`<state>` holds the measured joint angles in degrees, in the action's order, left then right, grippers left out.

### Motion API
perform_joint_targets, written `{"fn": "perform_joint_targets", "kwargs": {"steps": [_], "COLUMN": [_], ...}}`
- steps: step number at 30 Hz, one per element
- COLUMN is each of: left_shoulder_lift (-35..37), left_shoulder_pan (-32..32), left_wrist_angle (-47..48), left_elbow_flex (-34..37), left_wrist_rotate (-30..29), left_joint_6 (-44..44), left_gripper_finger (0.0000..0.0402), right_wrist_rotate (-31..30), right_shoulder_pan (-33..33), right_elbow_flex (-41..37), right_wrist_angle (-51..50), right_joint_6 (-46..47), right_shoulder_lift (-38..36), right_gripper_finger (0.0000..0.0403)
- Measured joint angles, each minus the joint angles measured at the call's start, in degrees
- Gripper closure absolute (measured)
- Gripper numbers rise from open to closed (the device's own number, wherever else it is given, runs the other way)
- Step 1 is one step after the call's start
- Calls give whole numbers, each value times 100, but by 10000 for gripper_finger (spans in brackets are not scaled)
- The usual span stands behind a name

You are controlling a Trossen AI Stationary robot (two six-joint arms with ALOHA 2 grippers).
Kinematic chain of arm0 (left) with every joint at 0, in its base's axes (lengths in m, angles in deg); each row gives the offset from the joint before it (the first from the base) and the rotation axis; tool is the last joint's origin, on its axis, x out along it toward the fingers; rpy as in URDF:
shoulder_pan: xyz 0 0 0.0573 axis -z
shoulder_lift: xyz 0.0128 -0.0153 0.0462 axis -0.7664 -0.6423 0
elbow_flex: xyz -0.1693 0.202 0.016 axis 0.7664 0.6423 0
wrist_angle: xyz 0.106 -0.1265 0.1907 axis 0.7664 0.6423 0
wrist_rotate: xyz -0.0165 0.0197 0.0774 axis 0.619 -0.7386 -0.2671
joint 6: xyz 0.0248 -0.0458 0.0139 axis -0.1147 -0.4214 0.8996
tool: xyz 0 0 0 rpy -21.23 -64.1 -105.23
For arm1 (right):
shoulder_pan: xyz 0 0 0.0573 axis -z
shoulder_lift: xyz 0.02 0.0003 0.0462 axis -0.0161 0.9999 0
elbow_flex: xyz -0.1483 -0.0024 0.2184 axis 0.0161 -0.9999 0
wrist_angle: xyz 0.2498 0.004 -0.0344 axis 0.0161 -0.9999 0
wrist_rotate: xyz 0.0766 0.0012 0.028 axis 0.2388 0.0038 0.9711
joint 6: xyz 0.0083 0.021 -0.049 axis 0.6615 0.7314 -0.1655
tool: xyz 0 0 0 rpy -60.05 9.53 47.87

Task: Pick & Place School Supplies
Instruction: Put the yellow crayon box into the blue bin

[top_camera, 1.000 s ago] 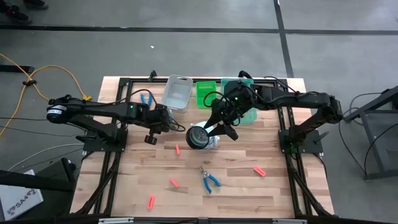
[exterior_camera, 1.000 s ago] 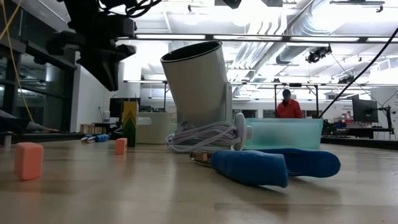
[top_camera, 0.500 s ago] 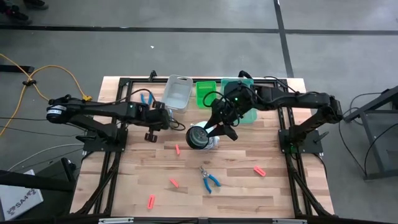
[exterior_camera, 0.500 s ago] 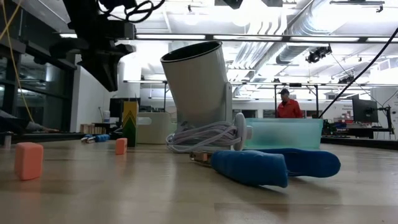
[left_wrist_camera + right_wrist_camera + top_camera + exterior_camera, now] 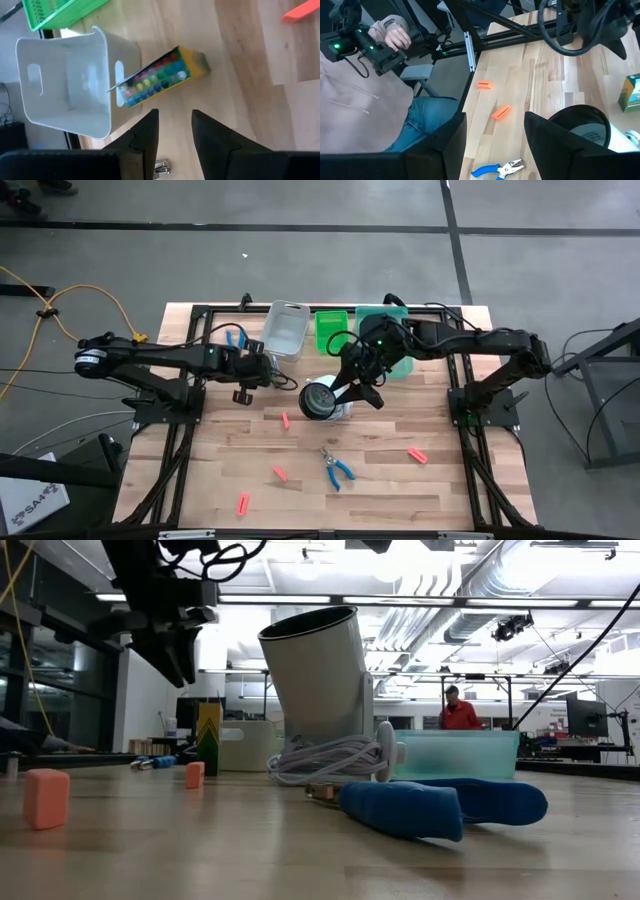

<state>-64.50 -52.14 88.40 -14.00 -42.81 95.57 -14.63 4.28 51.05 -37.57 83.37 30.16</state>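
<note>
A green-and-yellow crayon box (image 5: 162, 77) stands on end on the table, close beside the grey bin (image 5: 65, 80); it also shows in the low view (image 5: 208, 738). My left gripper (image 5: 175, 135) hangs open above the table just short of the box, nothing between its fingers (image 5: 243, 391). Blue-handled pliers (image 5: 336, 466) lie flat mid-table, and a second pair (image 5: 235, 337) lies at the far left. Several red-pink stubs (image 5: 285, 420) are scattered over the wood. My right gripper (image 5: 495, 145) is open and empty, held high beside the round white object (image 5: 321, 399).
The grey bin (image 5: 286, 328), green bin (image 5: 331, 332) and teal bin (image 5: 392, 362) line the far edge. The white cylinder with its coiled cord (image 5: 322, 690) stands mid-table. A seated person (image 5: 380, 100) is beside the table's near side. Bare wood lies toward the near edge.
My left gripper has turned at the wrist without shifting place, and its fingers have parted. The crayon box has stayed standing where it was.
</note>
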Motion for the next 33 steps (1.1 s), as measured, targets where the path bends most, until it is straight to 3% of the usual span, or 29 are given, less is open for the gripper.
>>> {"fn": "perform_joint_targets", "kwargs": {"steps": [8, 19, 22, 33], "left_shoulder_lift": [0, 0, 0, -118], "left_shoulder_pan": [402, 1121, 1110, 343], "left_wrist_angle": [1, -89, -132, -438], "left_elbow_flex": [2, 4, 7, -6], "left_wrist_rotate": [-134, -761, -1026, -1009], "left_joint_6": [-262, -469, -582, -341], "left_gripper_finger": [300, 308, 305, 284], "right_wrist_rotate": [15, 20, 20, 20], "right_shoulder_pan": [0, 0, 0, 0], "right_elbow_flex": [0, 0, 0, 0], "right_wrist_angle": [-4, -9, -14, -70], "right_joint_6": [-1, -3, -3, -3], "right_shoulder_lift": [0, 0, 0, 0], "right_gripper_finger": [214, 214, 214, 214]}}
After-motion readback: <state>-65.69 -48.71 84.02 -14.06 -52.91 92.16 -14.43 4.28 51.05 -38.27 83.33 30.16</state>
